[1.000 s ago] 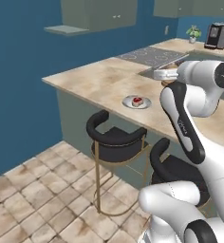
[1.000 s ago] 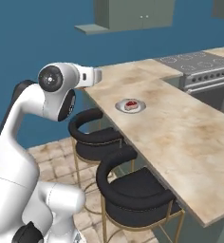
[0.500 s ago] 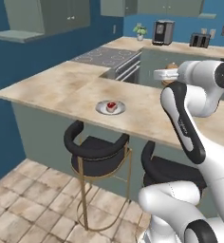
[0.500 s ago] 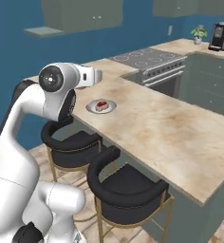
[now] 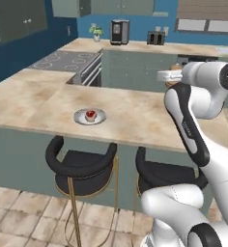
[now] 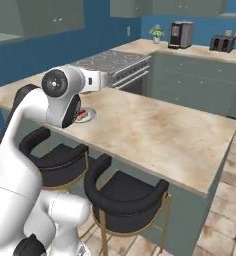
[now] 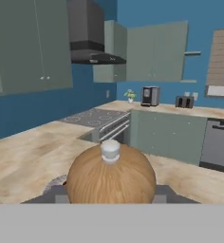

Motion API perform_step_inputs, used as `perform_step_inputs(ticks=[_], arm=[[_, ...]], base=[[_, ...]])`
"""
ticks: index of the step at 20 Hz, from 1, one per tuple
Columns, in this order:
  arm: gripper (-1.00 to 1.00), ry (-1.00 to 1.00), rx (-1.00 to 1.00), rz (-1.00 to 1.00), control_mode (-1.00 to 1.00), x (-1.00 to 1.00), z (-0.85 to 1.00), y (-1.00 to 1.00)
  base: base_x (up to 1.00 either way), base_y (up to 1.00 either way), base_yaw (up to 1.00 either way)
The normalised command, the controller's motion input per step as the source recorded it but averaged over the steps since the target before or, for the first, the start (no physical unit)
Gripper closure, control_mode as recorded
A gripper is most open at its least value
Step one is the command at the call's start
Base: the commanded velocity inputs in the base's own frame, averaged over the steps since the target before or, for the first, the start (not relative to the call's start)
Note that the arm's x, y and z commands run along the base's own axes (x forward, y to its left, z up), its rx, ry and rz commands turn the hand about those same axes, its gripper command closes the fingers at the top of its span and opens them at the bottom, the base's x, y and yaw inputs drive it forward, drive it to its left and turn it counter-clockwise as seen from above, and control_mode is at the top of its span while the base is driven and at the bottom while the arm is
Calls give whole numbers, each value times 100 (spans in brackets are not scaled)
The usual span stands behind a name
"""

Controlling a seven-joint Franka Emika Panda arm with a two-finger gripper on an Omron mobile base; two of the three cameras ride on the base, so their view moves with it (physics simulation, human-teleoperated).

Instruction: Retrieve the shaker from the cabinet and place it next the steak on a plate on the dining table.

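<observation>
the end effector [image 7: 111,192] pinched a brown wooden shaker [image 7: 111,175] with a pale knob top, held above the long beige marbled stone worktop [image 5: 149,118]. a small red steak [image 5: 90,115] lay on a round silver-grey plate [image 5: 80,117] near the worktop's front edge.

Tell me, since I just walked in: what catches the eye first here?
The white arm rearing over the dining table, its gripper shut on the brown wooden shaker. Then the red steak on its silver plate near the table's front edge, above two black stools.
</observation>
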Motion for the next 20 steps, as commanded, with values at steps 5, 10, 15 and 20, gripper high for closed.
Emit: perform_step_inputs(ticks=[5,10,15,20], arm=[[100,0,0,0,100,0,0,0],[100,0,0,0,100,0,0,0],[100,0,0,0,100,0,0,0],[100,0,0,0,100,0,0,0]], base=[[34,100,-29],[10,100,-22],[0,100,-9],[3,97,0]])
